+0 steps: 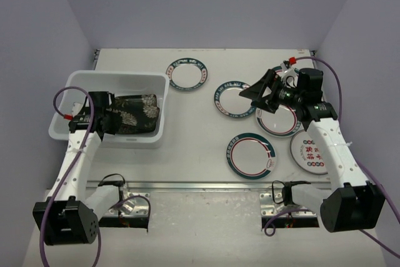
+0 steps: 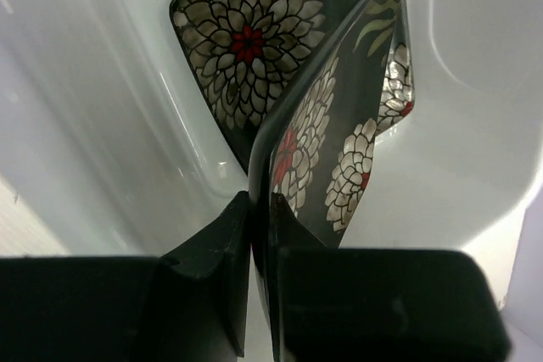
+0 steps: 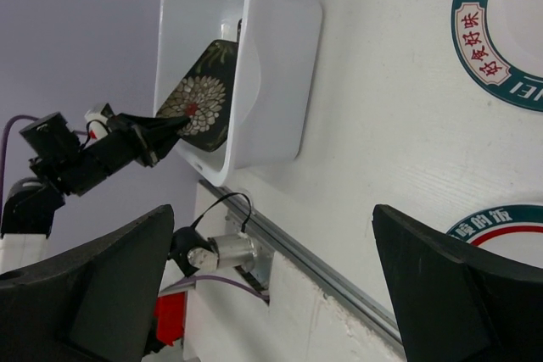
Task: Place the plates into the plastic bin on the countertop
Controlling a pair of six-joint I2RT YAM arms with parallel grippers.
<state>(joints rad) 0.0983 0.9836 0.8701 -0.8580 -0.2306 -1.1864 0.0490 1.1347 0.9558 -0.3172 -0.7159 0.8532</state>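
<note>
The white plastic bin (image 1: 75, 82) stands at the left of the countertop (image 1: 194, 123). My left gripper (image 1: 102, 117) is inside it, shut on the near edge of a square black flower plate (image 2: 339, 133), held tilted on edge. A second black flower plate (image 2: 246, 40) rests against the bin wall behind it. Several round white plates lie on the right: one at the back (image 1: 186, 73), one in the middle (image 1: 230, 99), one near the front (image 1: 251, 154) and one with red characters (image 1: 310, 151). My right gripper (image 1: 253, 92) is wide open and empty above the middle plates.
A metal rail (image 1: 200, 186) runs along the near edge of the countertop. In the right wrist view the bin (image 3: 280, 74) with the black plate (image 3: 199, 99) and the left arm (image 3: 85, 154) show, plus teal-rimmed plates (image 3: 475, 40).
</note>
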